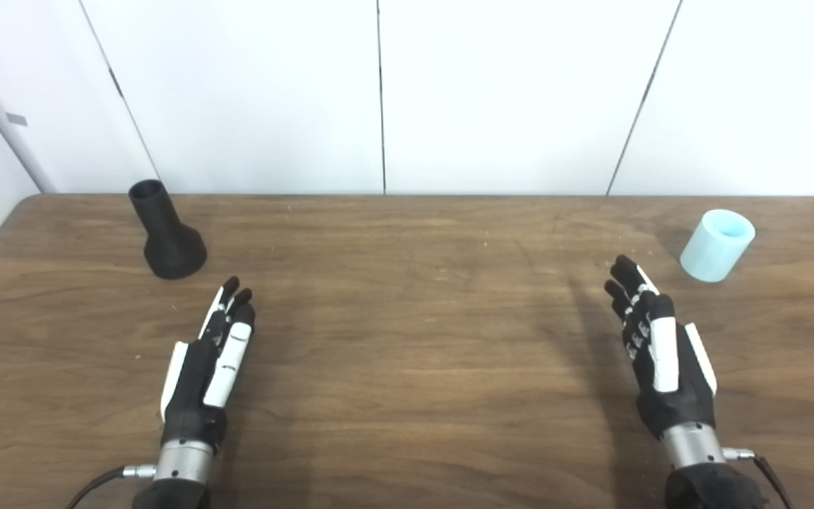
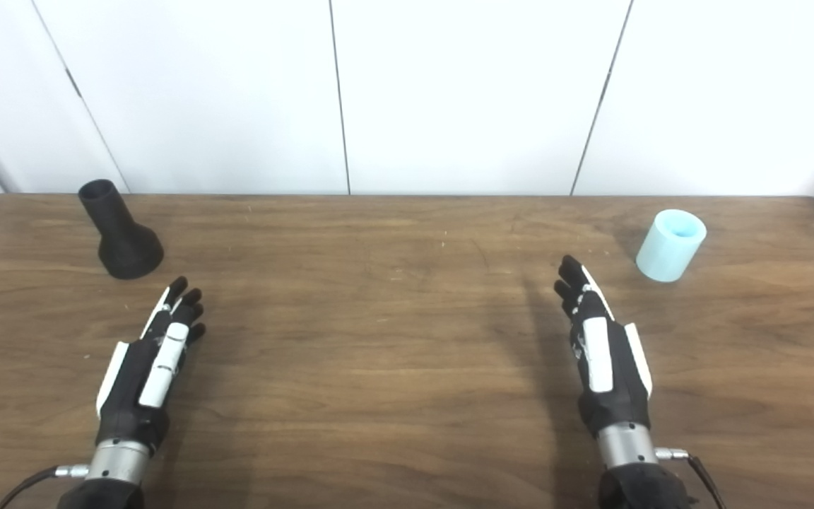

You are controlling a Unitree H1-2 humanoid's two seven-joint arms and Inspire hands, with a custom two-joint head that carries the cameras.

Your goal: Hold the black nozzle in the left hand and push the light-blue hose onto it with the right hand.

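Observation:
The black nozzle (image 1: 165, 232) stands upright on its wide base at the table's far left, narrow tube end up. A short light-blue hose piece (image 1: 717, 245) stands at the far right, its open end up and tilted slightly. My left hand (image 1: 210, 359) lies open over the table, a short way in front of the nozzle and slightly to its right, fingers straight. Over on the right, my right hand (image 1: 656, 346) is open too, fingers stretched toward the hose but apart from it. Neither hand holds anything.
The wooden table (image 1: 407, 332) runs across the whole view, with white wall panels (image 1: 379, 92) right behind its far edge. Cables trail from both wrists near the bottom edge.

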